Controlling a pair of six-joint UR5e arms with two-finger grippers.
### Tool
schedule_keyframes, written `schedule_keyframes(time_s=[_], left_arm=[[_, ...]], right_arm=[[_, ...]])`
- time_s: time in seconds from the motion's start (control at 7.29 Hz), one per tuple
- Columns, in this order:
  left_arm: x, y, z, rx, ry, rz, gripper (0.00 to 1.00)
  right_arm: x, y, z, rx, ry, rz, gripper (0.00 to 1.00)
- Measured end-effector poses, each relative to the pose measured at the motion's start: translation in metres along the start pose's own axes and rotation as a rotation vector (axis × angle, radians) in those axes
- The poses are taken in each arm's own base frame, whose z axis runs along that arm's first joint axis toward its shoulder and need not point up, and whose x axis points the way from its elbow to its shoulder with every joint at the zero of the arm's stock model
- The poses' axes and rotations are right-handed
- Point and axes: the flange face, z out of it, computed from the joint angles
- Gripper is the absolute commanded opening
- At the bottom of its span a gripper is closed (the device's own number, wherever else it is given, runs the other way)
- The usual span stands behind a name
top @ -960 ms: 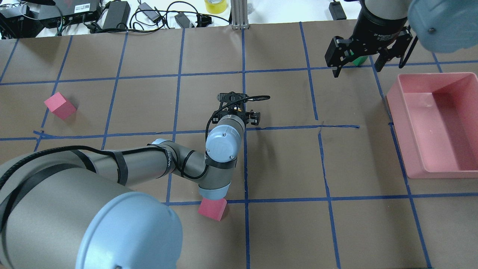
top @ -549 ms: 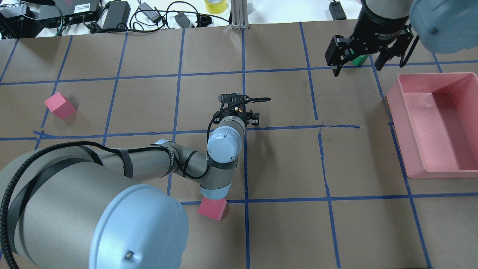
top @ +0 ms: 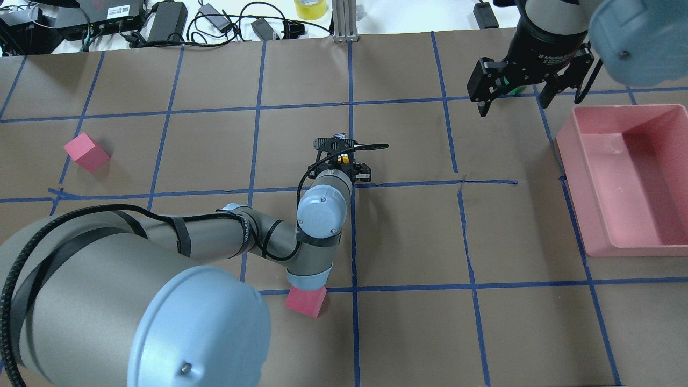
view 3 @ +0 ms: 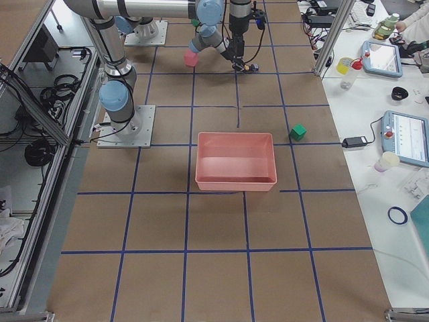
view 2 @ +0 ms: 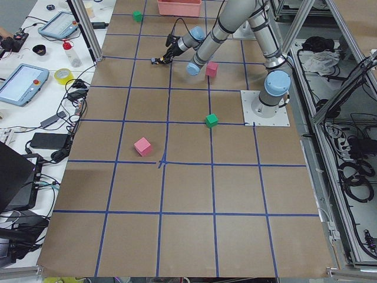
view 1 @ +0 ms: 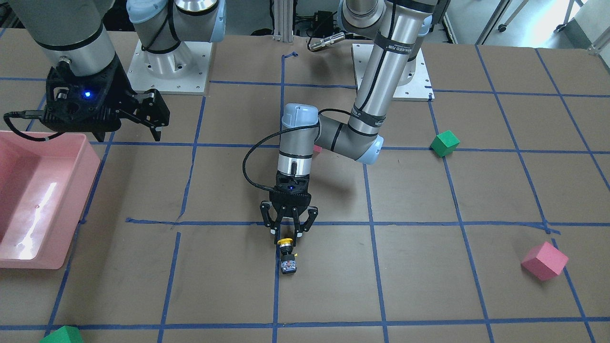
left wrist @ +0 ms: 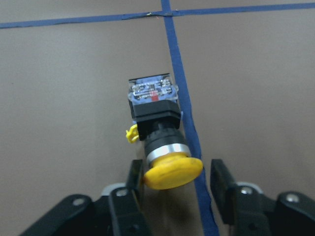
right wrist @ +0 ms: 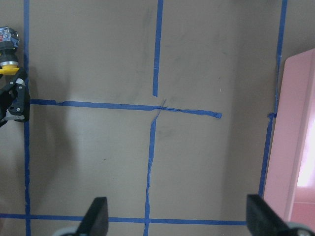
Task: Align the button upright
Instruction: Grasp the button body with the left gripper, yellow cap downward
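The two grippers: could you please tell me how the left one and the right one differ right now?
The left gripper is low, at the button; the right gripper hangs higher, near the bin. The left jaws straddle the button's yellow cap; the right jaws have nothing between them. The left jaws stand narrowly apart, while the right jaws are spread wide. Both are black, two-fingered and open.

Taped table (view 1: 429,286), button (view 1: 288,261), foam cubes (view 1: 544,260), pink bin (view 1: 28,205)
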Motion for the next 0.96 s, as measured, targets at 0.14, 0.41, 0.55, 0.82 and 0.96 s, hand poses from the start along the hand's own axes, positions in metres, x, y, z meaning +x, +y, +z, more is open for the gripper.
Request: schedule_keyframes(time_s=[0.14,0.41,0.55,0.82,0.96], left_arm=[[0.000,-0.003,-0.003,0.007,0.000,-0.001,0.08],[0.002,-0.014,-0.009,0.028,0.006,-0.005,0.08],[0.003,-0.025,-0.014,0.033,0.010,-0.011,0.09],[0.005,-0.057,-0.029,-0.039,0.002,-0.023,0.10],[0.004,-0.081,-0.037,-0.107,0.008,-0.051,0.10]], right_arm=[[0.000,0.002,0.000,-0.001,0.000,0.001,1.00],[0.000,0.003,0.001,-0.003,0.001,0.001,1.00],[0.000,0.003,0.001,-0.004,0.001,0.001,1.00],[0.000,0.003,0.001,-0.006,0.001,0.001,1.00],[0.000,0.003,0.001,-0.006,0.003,0.000,1.00]])
